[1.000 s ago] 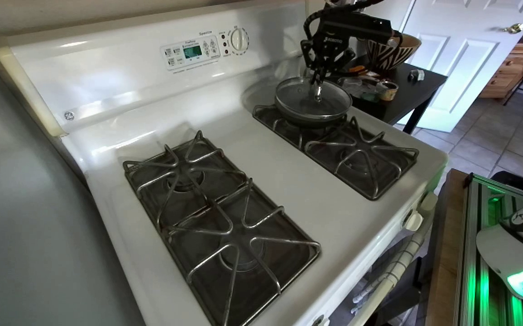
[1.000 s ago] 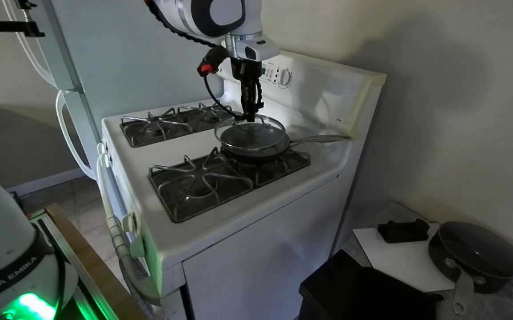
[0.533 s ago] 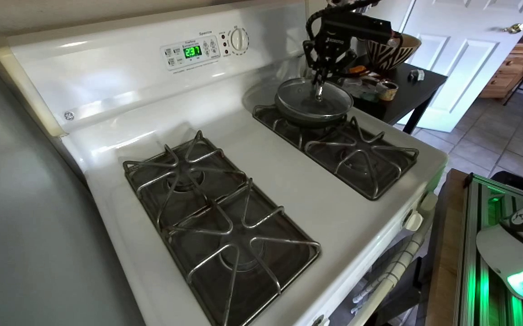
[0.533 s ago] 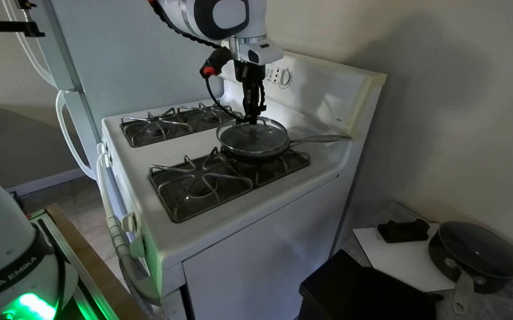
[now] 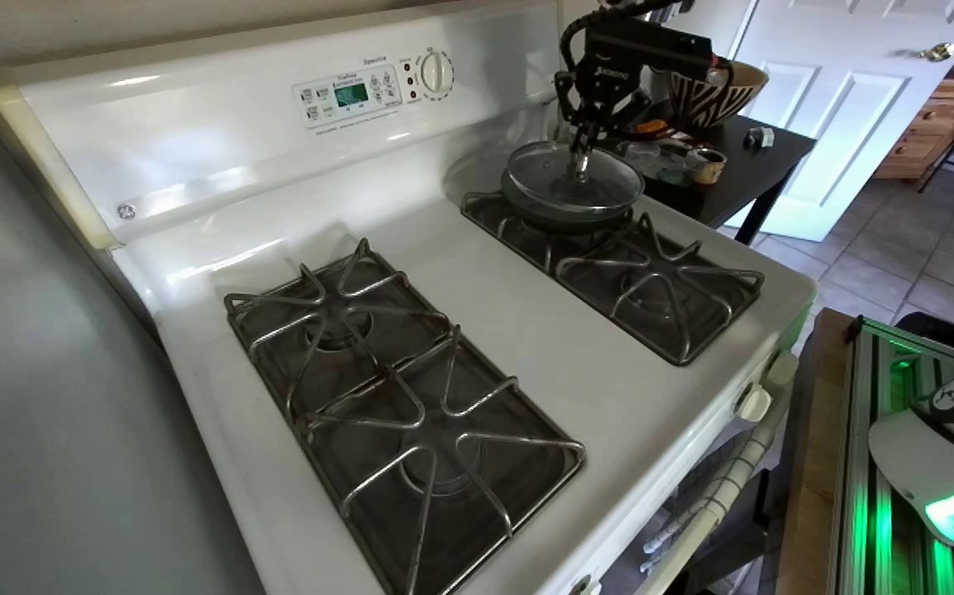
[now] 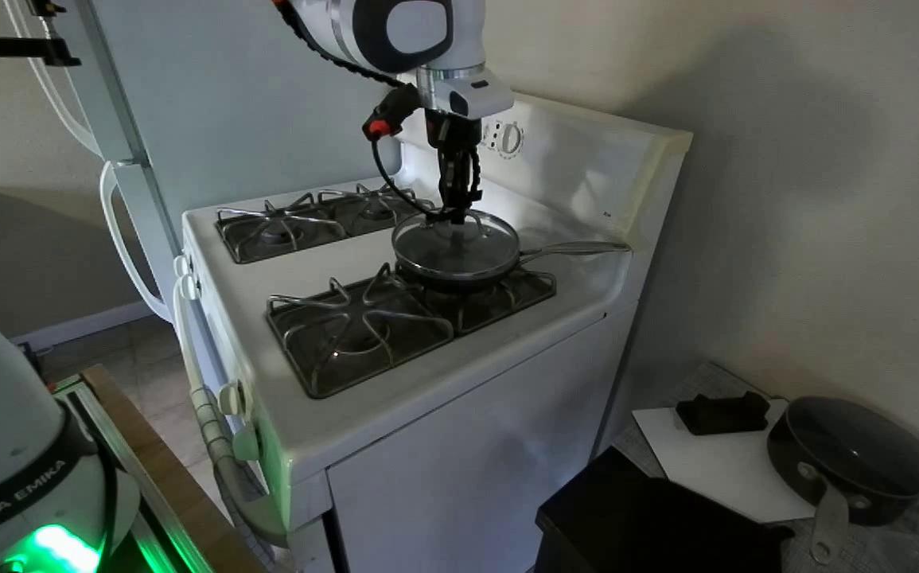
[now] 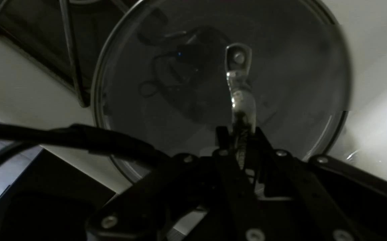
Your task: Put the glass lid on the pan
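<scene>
One pan (image 6: 461,281) sits beneath the glass lid (image 6: 457,248), the hand (image 7: 241,134) clamped on the lid's handle (image 7: 243,98).

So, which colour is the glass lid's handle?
Silvery; the lid handle shows best in the wrist view.

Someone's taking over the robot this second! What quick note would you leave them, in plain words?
Gripper: closed on the metal handle of the glass lid.
Lid: over the pan, apparently nearly lined up; can't tell if fully seated.
Pan: on a back burner.
Done: lid gripped and positioned over the pan.
Left: probably settle the lid, let go, lift away.
</scene>
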Available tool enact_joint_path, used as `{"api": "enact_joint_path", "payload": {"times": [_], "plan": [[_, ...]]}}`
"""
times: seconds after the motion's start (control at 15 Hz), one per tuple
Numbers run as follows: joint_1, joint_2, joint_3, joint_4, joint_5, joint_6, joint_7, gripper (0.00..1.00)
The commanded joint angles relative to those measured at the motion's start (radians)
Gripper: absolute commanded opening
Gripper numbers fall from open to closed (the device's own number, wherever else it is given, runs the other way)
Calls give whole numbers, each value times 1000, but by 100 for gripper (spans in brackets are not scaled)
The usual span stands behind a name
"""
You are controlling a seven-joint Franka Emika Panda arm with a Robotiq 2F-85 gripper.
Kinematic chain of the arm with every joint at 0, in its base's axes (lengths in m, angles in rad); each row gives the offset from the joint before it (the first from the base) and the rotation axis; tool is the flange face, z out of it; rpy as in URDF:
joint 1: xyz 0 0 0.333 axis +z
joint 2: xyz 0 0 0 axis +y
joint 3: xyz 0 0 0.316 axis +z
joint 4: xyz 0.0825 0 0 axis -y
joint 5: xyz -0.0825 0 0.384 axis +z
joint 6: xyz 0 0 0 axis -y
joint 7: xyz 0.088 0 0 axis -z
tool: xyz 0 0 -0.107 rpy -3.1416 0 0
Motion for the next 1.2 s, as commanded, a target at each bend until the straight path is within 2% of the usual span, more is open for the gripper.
{"api": "enact_joint_path", "payload": {"times": [0.0,1.13], "plan": [[4,15,2,19,30,23,11,3],[18,45,6,35,2,31,25,3]]}}
